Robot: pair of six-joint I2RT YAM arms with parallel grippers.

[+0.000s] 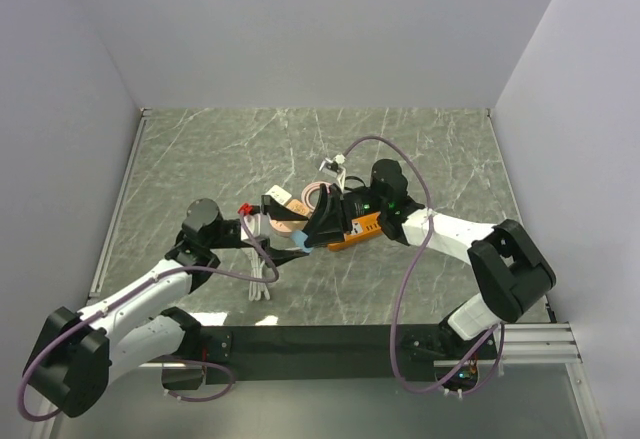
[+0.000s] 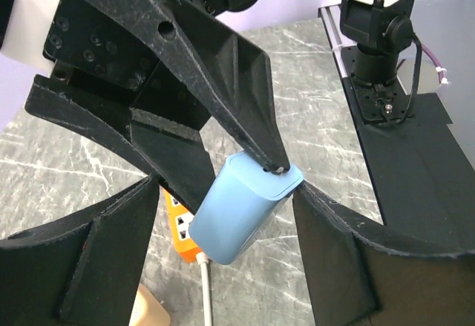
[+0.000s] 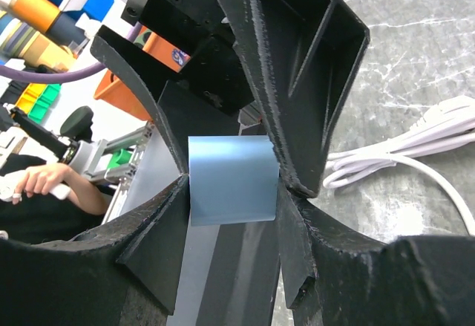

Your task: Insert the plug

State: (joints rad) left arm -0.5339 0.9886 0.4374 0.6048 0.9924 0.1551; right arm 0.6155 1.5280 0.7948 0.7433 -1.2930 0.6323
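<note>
While the left arm (image 1: 140,299) stretches from the near left toward the middle of the grey marbled tabletop (image 1: 420,149), the right arm (image 1: 450,231) bends in from the near right to meet it, the two wrists facing each other. The right gripper (image 3: 234,188) is clamped on the light blue plastic plug (image 2: 237,218), holding it tilted just beside the near-left end of the orange power strip (image 1: 357,229). The left gripper (image 2: 224,186) stands open, its black fingers (image 2: 111,244) straddling the plug: one sits close by the plug's upper corner, the other apart from it. A thin white cord (image 2: 205,296) leaves the power strip's end. A bundled white cable (image 1: 262,271) lies on the tabletop near the left arm.
</note>
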